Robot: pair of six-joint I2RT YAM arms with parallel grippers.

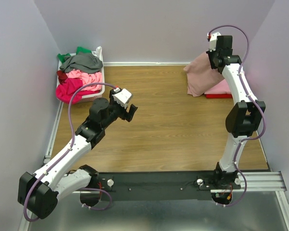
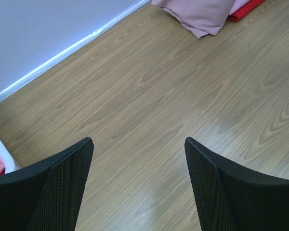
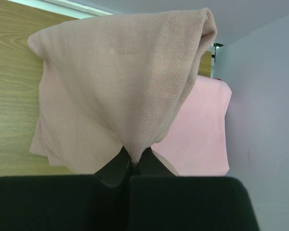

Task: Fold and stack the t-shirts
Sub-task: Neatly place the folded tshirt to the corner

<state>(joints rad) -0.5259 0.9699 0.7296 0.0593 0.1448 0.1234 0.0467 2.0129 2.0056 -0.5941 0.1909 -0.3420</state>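
Item: dusty-pink shirt, folded, at your 1 o'clock, hanging from right claw, which is clamped on its fold, partly over the pink stack. Left claw: apart, empty. Step: stacking. Next, you lower it squarely, then release.

- Dusty-pink t-shirt: lifted at the far right corner, pinched in the closed right gripper, hanging in loose folds.
- Light-pink tee: folded flat below it, on a red tee.
- Crumpled heap in the white bin, far left: grey tee, green tee, bright-pink tee, possibly more.
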